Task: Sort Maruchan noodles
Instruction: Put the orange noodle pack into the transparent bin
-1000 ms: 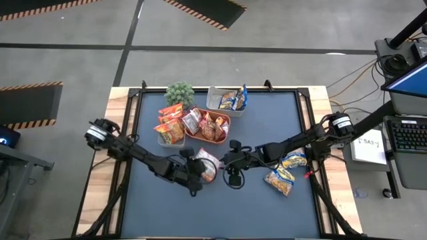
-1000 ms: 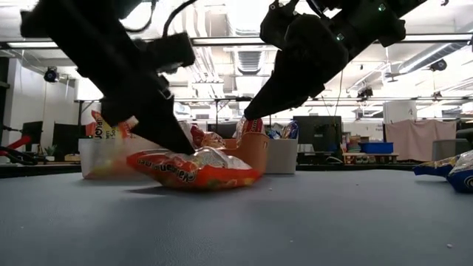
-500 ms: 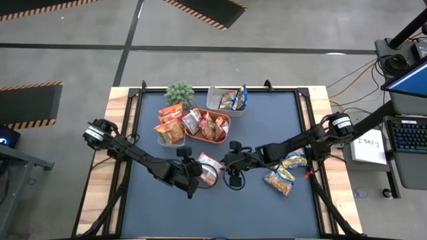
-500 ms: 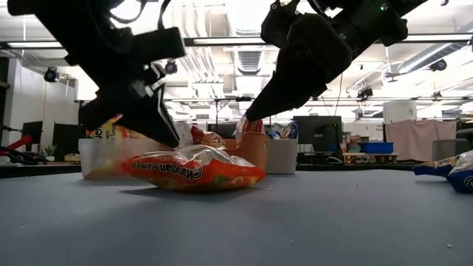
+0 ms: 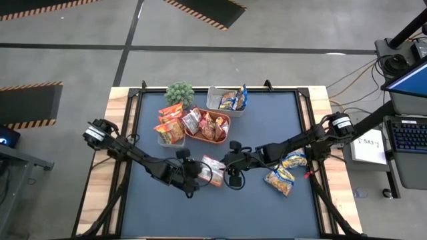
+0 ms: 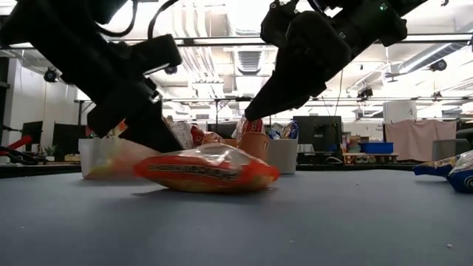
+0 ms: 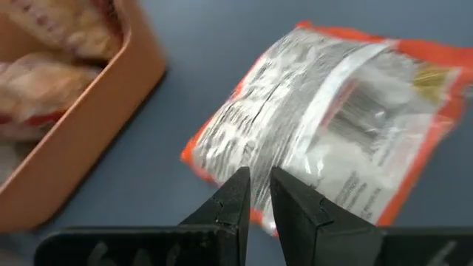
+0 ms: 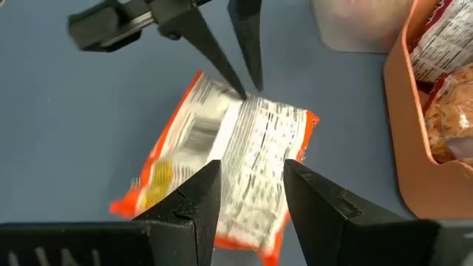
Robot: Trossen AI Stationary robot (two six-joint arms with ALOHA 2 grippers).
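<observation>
Orange noodle packet lying flat mid-table, label down. Left gripper nearly pressed together at its edge; right gripper spread, hovering above it.

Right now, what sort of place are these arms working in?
Probably a robotics lab or workshop: hazard-striped floor markings, a laptop on a side desk, and monitors under exposed ceiling ducts behind the table.

Glossy plastic ramen packet, matt tabletop

orange-edged ramen packet, perhaps white-printed back
</observation>
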